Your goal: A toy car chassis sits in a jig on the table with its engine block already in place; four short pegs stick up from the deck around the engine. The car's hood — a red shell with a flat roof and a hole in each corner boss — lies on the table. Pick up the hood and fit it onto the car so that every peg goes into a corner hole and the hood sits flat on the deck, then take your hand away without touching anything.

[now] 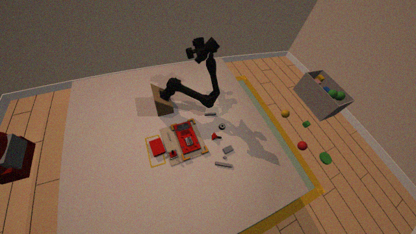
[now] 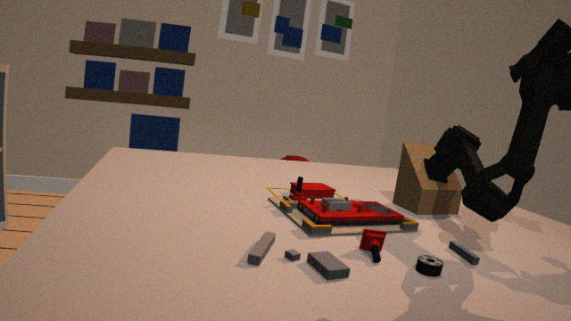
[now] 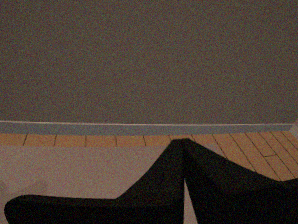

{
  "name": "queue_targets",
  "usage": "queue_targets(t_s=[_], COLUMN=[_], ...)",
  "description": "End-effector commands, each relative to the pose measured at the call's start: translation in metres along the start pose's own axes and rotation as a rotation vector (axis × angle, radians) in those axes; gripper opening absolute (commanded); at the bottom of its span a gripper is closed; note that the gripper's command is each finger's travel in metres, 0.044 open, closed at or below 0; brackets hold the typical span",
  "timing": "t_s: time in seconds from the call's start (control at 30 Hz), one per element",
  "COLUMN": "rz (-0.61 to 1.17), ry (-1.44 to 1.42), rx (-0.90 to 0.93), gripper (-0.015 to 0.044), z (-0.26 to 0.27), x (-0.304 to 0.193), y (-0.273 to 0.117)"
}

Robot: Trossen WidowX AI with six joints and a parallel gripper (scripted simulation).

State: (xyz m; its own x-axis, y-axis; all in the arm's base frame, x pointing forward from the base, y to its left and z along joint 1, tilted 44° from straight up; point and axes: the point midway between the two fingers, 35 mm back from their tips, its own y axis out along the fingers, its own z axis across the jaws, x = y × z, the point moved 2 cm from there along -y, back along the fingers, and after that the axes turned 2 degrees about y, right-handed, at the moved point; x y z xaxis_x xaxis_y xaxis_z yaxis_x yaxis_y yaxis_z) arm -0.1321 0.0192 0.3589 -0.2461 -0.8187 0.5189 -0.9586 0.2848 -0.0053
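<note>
Jaws: closed, fingers together at the tips, nothing between them. The gripper is raised high, well apart from the work area; the wrist view shows wall and floor beyond the fingers, no task part.

Hood: on the table, flat roof up, within a yellow outline, beside the jig. Chassis in the jig; engine block on its deck. Pegs stand bare around the block; not all four can be made out.

Judged stage: hood pickup still to be done.

Risks. (1) Descent with jaws shut would likely press on the roof or push the hood; they need to open first. (2) A red part with a black post stands between hood and chassis, close to the hood; a low approach or low carry could knock it. (3) An off-centre or skewed grip might turn the hood, so that bosses ride on the pegs and one corner sits high. (4) Fingers opening in tight space at release could catch the block or drag the hood.

Hood relative to jaws: outside them, far below and well apart, across the jig side of the table.
</note>
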Motion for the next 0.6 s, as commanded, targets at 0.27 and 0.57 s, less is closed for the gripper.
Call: queue_targets(t_s=[0.27,0.57], rz=[-0.362,-0.695], ry=[-0.235,-0.464], rx=[0.280,0.589], gripper=[0.0236,0.0440], z=[0.066,0.145], x=[0.094,0.151], y=[-0.024,-0.093])
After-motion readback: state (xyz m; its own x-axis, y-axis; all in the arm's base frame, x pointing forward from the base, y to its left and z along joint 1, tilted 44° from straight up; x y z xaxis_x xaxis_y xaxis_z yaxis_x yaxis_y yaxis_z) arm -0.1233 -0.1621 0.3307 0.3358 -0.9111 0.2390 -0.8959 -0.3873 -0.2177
